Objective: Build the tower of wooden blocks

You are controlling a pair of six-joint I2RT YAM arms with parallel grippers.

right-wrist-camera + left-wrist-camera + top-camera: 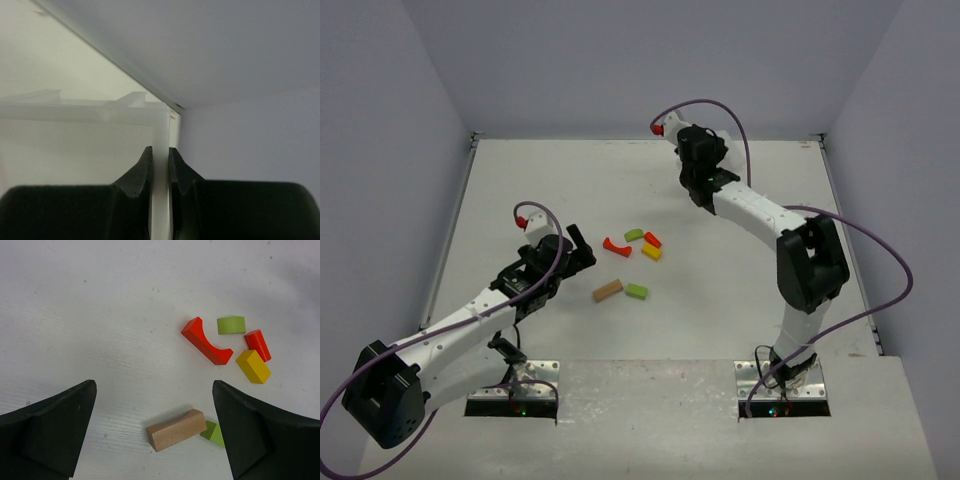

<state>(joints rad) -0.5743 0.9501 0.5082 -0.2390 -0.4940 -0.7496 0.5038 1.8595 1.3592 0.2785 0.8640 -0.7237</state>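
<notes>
- Left wrist view shows the left gripper [154, 390] over the worktop [75, 300], its jaws spread wide and holding nothing.
- No tower stands yet: the wood blocks [632, 262] lie loose, all flat on the worktop.
- The red arch block [206, 341] serves as landmark. A green block [231, 325] lies just beyond it, and a small red block [258, 345] and a yellow block [253, 366] lie just to its right.
- The tan block [176, 430] lies nearer the left arm than the arch does. A second green block [212, 434] sits at the tan block's end, partly hidden by a finger.
- The right gripper [160, 155] is well beyond the arch, its jaws pinching the thin wall of a white tray [75, 130].
- The blocks look light, stiff and probably slick where painted.
- The tan block seems a sound base, best taken across its long flat sides.
- The arch is best held on its flat faces, not its curve.
</notes>
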